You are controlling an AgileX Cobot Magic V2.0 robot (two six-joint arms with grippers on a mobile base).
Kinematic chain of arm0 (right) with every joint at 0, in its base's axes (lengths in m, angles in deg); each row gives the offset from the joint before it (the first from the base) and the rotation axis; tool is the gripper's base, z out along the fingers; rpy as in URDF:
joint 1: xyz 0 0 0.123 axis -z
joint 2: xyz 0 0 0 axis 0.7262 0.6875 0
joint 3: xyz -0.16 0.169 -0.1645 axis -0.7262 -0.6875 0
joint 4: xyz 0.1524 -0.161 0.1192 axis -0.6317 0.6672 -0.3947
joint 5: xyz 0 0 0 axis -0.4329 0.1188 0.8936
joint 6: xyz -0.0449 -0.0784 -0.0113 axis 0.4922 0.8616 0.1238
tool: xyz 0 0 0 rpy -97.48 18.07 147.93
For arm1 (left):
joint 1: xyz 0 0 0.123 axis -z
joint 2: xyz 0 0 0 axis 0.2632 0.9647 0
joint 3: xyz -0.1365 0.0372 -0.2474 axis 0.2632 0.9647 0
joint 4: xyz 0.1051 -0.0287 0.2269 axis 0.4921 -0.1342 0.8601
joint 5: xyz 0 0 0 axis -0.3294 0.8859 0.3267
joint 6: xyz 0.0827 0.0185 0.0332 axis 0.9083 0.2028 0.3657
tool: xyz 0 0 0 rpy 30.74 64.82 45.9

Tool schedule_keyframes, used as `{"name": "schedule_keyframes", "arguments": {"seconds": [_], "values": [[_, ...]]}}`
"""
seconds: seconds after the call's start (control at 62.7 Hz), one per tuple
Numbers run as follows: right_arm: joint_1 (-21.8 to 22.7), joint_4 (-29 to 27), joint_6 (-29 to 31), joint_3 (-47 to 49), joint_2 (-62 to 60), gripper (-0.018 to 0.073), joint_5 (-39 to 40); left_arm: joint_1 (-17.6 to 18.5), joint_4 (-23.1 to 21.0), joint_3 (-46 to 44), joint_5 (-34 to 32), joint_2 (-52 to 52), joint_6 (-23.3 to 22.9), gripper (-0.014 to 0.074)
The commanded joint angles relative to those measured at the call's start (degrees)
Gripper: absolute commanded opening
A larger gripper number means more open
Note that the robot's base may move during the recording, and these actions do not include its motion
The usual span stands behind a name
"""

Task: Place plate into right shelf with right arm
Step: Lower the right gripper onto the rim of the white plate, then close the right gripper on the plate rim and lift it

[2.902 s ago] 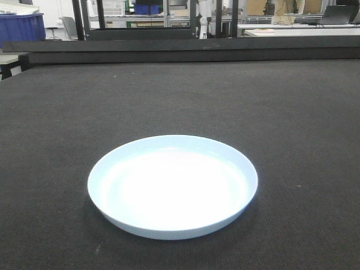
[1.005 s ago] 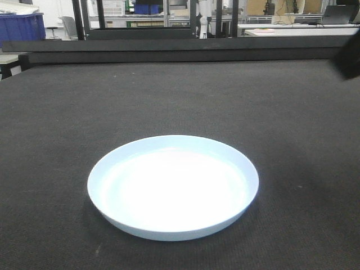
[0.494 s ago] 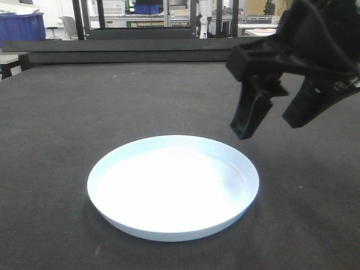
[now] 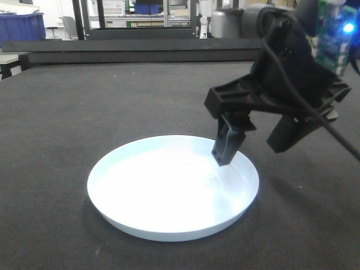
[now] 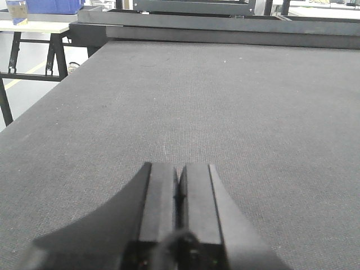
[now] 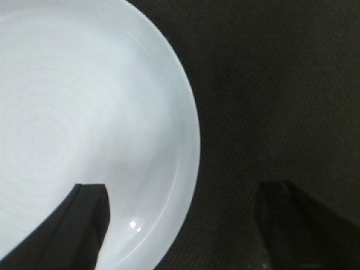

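Capturing the right gripper low over the right rim of the plate, jaws spread wide and grasping nothing. Seen from the front with one black finger dipping above the plate's inner floor just inside that rim, and the other out past the plate's edge, above the dark mat. Impossible to tell from either view whether the inner fingertip touches the glaze. Confirmed from the right wrist camera: the rim's arc running between the two fingertips, one over white, one over mat (with a small glint on the glaze just beside the inner tip). As for the plate itself: lying flat and level on the mat, glossy white with a pale bluish cast and a low raised rim, wider than the spread jaws. Above and to the right of the plate, a green circuit board with a lit blue light, plus a black cable trailing down past the outer finger. Out of sight of the plate, in the left wrist view: the left gripper with its fingers pressed together on nothing, well above bare mat. Far behind the plate, beyond the black back rail, a blue crate to the left and dark-framed racks.
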Motion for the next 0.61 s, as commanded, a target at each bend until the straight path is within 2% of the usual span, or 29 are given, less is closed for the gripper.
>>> {"name": "schedule_keyframes", "arguments": {"seconds": [0.0, 0.271, 0.59], "values": [[0.0, -0.4, 0.0, 1.9, -0.9, 0.0623, 3.2, 0.0, -0.4, 0.6, -4.9, -0.4, -0.2, -0.0047], [0.0, -2.0, 0.0, 1.9, 1.0, 0.0605, 5.5, 0.0, -0.4, 0.6, -4.9, -0.4, -0.2, -0.0047], [0.0, -2.0, 0.0, 1.9, 1.3, 0.0309, 5.7, 0.0, -0.4, 0.6, -4.9, -0.4, -0.2, -0.0047]]}}
